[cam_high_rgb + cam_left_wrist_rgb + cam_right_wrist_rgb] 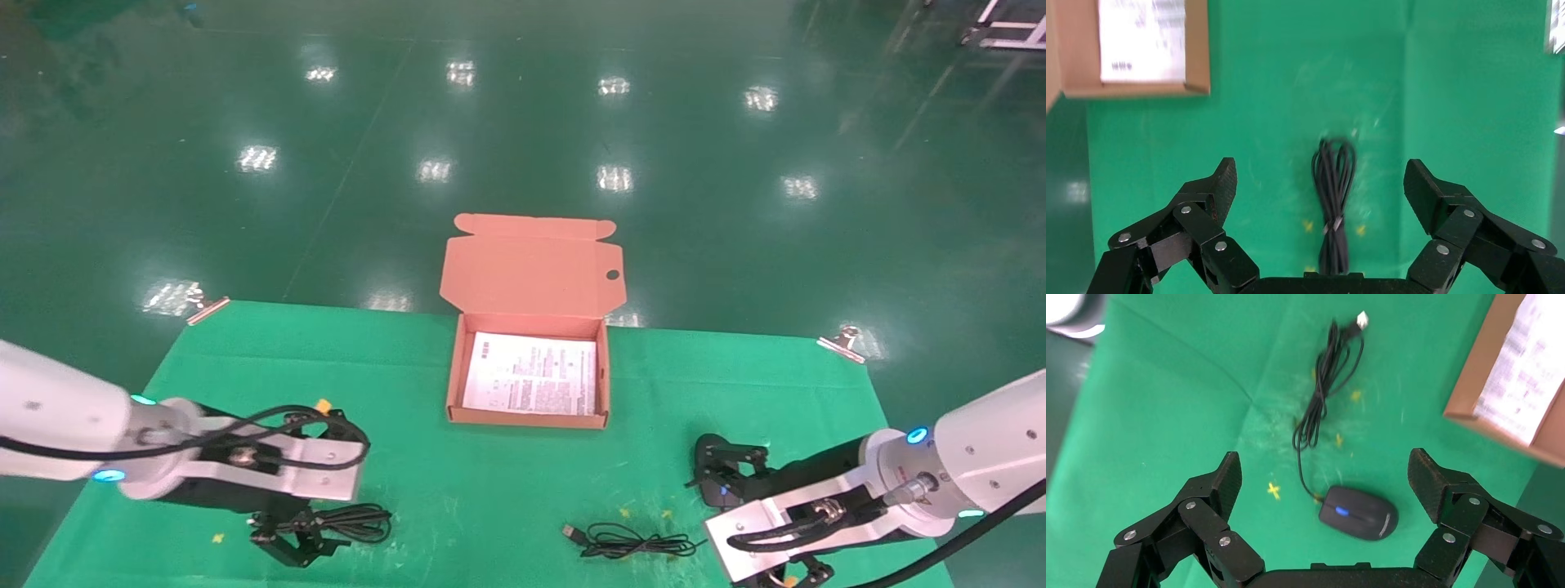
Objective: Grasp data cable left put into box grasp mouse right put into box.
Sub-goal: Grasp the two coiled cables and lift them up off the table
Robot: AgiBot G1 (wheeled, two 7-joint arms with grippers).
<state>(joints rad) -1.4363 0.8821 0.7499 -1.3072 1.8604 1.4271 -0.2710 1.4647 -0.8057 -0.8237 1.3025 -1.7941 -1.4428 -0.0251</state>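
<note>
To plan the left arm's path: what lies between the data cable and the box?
Only bare green cloth between data cable and box, in left wrist view.

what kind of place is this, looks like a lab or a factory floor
Probably an industrial hall or robot test site: a glossy green floor reflecting rows of ceiling lights, and a green cloth clipped over the table with metal clamps.

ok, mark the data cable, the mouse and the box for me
data cable (pixel 1333 196): left wrist view, middle of the looped bundle, just above its tie.
mouse (pixel 1358 512): right wrist view, top of its body.
box (pixel 526 417): head view, near front wall.
</note>
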